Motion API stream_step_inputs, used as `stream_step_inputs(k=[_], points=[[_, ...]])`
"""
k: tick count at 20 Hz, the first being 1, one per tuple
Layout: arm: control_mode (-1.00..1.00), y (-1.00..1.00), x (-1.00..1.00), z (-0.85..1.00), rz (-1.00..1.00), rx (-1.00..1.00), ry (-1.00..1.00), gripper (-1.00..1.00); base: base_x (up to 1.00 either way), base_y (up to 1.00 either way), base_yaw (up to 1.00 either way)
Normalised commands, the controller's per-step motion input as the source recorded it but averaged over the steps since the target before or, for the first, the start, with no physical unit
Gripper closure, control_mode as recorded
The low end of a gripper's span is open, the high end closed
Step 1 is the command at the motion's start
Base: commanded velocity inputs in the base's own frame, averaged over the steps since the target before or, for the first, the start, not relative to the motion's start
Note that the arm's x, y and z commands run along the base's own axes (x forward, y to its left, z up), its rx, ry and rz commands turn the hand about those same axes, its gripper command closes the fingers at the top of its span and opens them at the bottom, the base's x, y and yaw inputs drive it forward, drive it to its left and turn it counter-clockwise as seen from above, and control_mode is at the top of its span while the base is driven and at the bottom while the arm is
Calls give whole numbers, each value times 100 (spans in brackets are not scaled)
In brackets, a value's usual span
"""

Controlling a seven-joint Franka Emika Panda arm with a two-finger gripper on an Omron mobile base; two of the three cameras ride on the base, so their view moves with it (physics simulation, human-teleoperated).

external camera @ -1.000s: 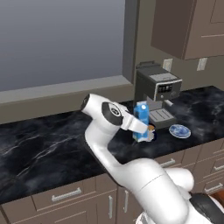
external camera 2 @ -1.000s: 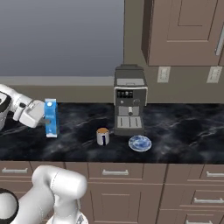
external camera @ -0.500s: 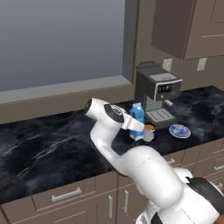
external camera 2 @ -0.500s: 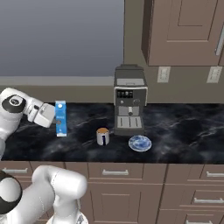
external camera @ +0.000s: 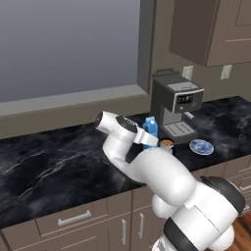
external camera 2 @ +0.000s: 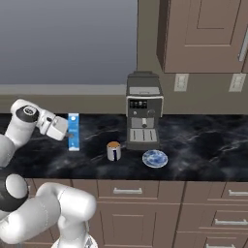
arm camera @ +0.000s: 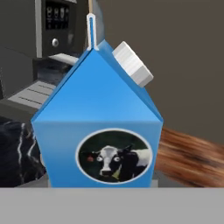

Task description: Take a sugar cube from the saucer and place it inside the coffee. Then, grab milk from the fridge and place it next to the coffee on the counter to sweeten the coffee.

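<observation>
Since the earlier frames, I have carried the milk [external camera 2: 73,131] rightward over the counter [external camera 2: 193,164], closer to the coffee [external camera 2: 114,150]. Left base view: my pincer [external camera: 145,138] holds the carton upright, just left of the mug and in front of the coffee machine [external camera: 176,104]; upright carriage keeps the capped spout on top. The saucer [external camera: 201,146] lies right of the mug. Right base view: the pincer [external camera 2: 67,132] is closed partway on the carton's side, with the carton near the mug but still apart from it; its base appears to be at or just above the counter, I cannot tell which. The mug shows brown liquid at the rim; any cube on the saucer is too small to confirm. Hand view: the milk [arm camera: 98,131] stands close before the camera, cow label facing me.
</observation>
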Motion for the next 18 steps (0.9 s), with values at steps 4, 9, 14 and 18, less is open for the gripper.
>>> stream_step_inputs(k=[4,9,14,18], points=[[-100,-3,39,-31,0,0,6,100,0,0,0],[-100,-5,19,-42,0,0,6,100,0,0,0],[-100,-15,33,-38,0,0,1,100,0,0,0],[-100,-25,32,-37,0,0,0,100,0,0,0]])
